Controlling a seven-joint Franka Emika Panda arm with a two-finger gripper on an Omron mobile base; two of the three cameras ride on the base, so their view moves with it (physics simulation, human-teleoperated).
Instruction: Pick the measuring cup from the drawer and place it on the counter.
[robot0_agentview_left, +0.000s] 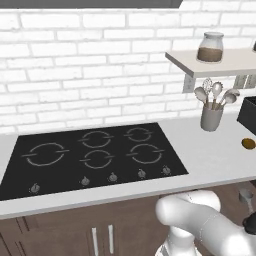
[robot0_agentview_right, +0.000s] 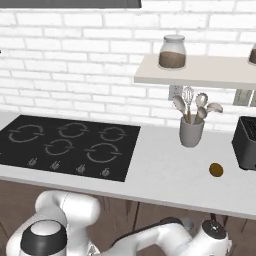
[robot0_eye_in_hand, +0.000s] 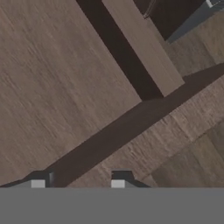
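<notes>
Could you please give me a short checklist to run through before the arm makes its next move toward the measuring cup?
1. Gripper open, nothing between its fingertips: ok.
2. Measuring cup located: cannot tell.
3. Drawer open far enough to reach in: cannot tell; the hand view faces brown wood panels with a dark gap.
4. Free patch on the counter between cooktop and utensil holder: ok.
5. Brown oval object lies apart from that patch: ok.

Counter (robot0_agentview_right: 165, 175) is carrying: one black glass cooktop (robot0_agentview_right: 65, 145), one grey utensil holder (robot0_agentview_right: 191, 132), one brown oval object (robot0_agentview_right: 216, 169), one black toaster (robot0_agentview_right: 246, 142).
</notes>
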